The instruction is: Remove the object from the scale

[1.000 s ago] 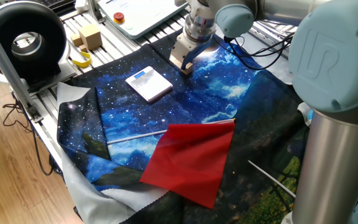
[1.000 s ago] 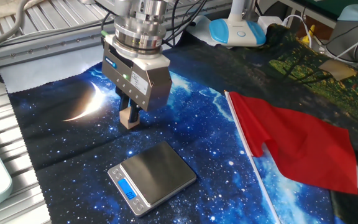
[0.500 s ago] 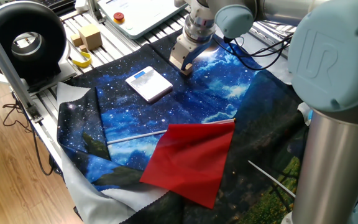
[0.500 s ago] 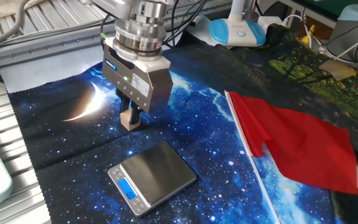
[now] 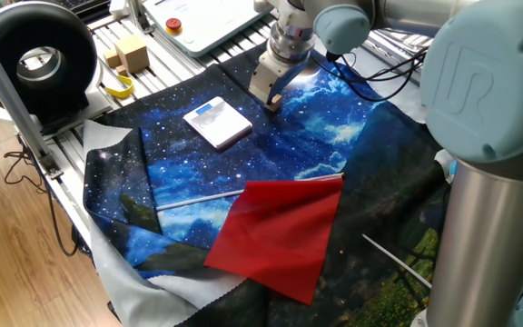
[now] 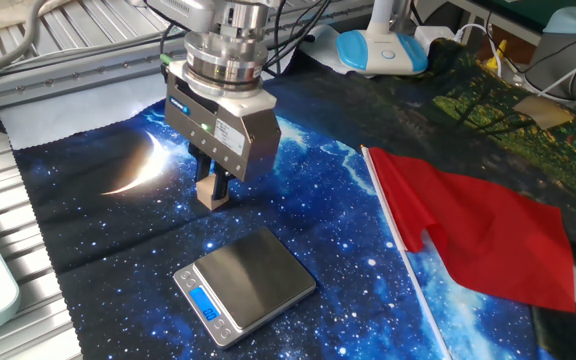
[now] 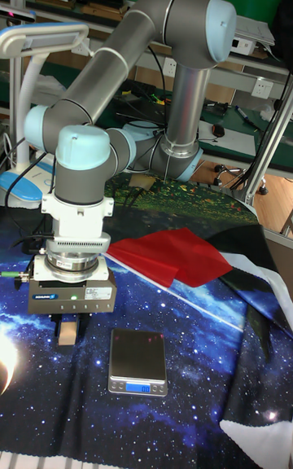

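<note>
While a glossy grey and pale blue robot arm (image 7: 155,46) curves down from the rear, a soft cloth (image 6: 368,290) printed with a starry blue night sky drapes over the desk and shows gentle wrinkles at its edges. Lying on that cloth, a smooth, flat sheet of red fabric (image 6: 478,235) spreads out well apart from the other things, with a thin pale rod along one edge. Near the middle of the cloth sits the scale (image 6: 245,284), a low square slab with rounded corners; its top plate looks white in one fixed view and brushed metallic grey in the other, and a small blue rectangle marks one edge. Nothing rests on its plate. Just beside the scale, the boxy metal gripper (image 6: 211,190) points straight down, and its jaws are closed on the object (image 6: 209,194), a tiny pale brown wooden cube with a matte, plain face. The cube sits low between the jaws, close over the cloth; whether it touches the cloth cannot be told.
</note>
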### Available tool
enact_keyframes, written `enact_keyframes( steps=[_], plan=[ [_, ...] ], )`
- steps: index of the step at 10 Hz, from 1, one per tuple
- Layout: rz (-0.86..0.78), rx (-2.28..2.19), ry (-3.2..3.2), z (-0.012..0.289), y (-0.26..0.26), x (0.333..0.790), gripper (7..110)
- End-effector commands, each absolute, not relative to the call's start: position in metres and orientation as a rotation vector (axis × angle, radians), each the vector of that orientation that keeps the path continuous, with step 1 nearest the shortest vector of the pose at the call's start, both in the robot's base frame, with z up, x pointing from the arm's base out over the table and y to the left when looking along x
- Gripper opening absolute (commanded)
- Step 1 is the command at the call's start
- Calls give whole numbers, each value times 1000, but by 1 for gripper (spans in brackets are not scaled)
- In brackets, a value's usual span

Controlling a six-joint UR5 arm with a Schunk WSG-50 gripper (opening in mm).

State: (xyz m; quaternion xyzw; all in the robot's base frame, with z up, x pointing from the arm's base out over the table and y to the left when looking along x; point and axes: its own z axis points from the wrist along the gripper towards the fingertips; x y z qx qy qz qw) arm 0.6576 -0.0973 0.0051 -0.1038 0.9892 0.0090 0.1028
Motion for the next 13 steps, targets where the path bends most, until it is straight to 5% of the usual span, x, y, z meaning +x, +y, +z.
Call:
enact_keyframes(
  steps=[1,5,13],
  plan=[
    [43,-371,2941,7,-97,650,66],
    [-4,-390,2949,12,-105,648,66],
    [51,-352,2986,124,-70,614,66]
  ],
)
